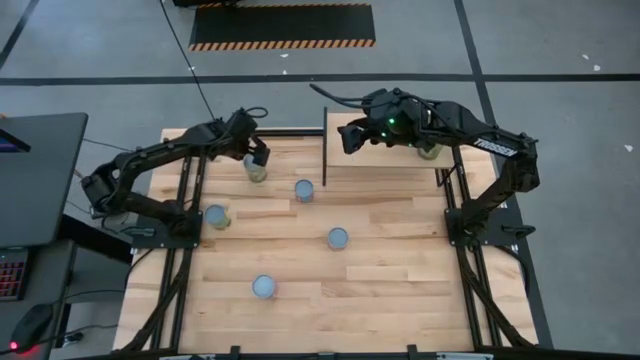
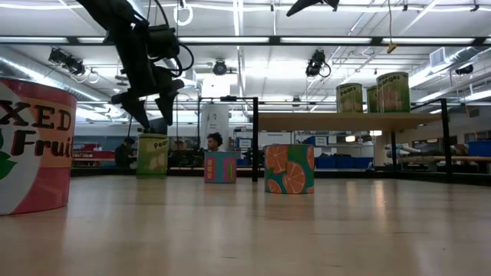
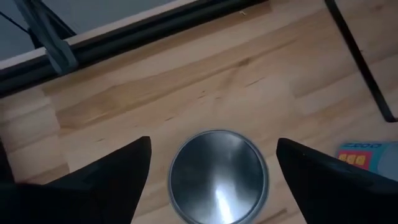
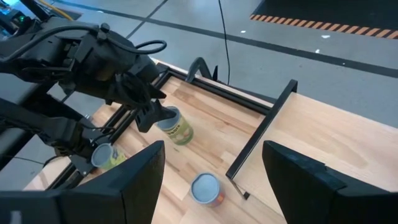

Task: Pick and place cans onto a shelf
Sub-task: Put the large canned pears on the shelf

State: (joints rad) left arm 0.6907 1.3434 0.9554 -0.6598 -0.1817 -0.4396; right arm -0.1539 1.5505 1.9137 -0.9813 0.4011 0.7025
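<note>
Left hand open – fingers straddling yellow-green can, above it. Right hand open – over shelf.

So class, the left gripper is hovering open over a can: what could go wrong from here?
1. The left gripper straddles the can from above; if it drops off-centre, a finger could strike the rim and tip the can.
2. The shelf already holds cans, and the right gripper hangs over it, so a delivery may crowd or collide.
</note>
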